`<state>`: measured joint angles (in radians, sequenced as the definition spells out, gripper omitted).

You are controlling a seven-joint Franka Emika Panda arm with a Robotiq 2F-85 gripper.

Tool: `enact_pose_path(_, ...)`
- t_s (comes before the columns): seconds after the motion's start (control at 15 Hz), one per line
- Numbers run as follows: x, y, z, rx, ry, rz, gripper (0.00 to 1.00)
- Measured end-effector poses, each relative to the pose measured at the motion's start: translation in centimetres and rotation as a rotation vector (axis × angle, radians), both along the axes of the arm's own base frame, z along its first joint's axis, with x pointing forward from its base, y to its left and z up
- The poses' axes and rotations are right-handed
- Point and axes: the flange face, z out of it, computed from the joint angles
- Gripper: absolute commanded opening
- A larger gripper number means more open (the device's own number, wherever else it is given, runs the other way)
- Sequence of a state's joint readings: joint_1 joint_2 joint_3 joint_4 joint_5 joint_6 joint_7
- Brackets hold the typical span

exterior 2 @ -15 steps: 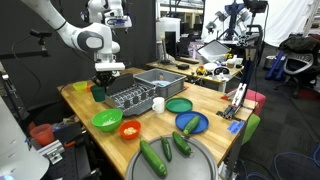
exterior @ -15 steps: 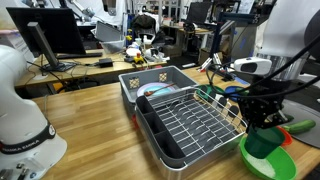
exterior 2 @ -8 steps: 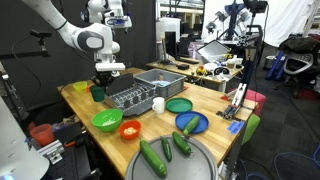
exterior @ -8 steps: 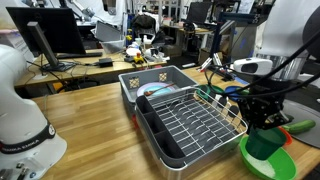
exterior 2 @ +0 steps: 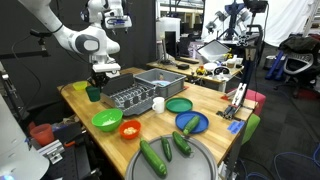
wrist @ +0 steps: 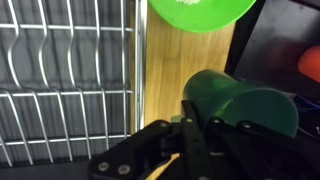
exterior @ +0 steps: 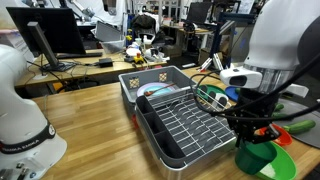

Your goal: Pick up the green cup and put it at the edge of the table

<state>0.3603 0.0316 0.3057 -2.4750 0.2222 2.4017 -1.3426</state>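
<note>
The green cup (wrist: 240, 100) lies close in front of my gripper (wrist: 195, 125) in the wrist view, and the fingers are shut on its wall. In both exterior views the gripper (exterior: 255, 130) (exterior 2: 97, 80) holds the cup (exterior: 262, 158) (exterior 2: 93, 93) just above the light wooden table (exterior: 90, 120) (exterior 2: 80, 108), beside the end of the dish rack (exterior: 185, 125) (exterior 2: 128, 95) and near the table's end. The cup does not touch the wood.
A green bowl (wrist: 200, 12) (exterior 2: 105, 120) lies on the table just beyond the cup, with an orange bowl (exterior 2: 130, 128) next to it. Farther along are green and blue plates (exterior 2: 190, 122) and cucumbers (exterior 2: 153, 157). A white robot base (exterior: 20, 110) stands at the table's other end.
The arm has carried the green cup a short way away from the dish rack, toward the table's end. The rack and bowls have stayed put.
</note>
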Motion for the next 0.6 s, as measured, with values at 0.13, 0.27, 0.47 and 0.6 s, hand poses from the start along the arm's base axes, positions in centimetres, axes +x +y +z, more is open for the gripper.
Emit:
enact_pose_path(0.13, -0.8, 2.6, -1.3, -0.001, 0.005, 0.077, 0.01)
enact_pose_path(0.27, -1.2, 4.3, -2.9, -0.007, 0.018, 0.135, 0.01)
enact_pose_path(0.47, -1.3, 6.1, -5.5, 0.018, 0.048, 0.200, 0.01)
enact_pose_path(0.6, -1.4, 7.4, -6.9, 0.050, 0.059, 0.249, 0.01)
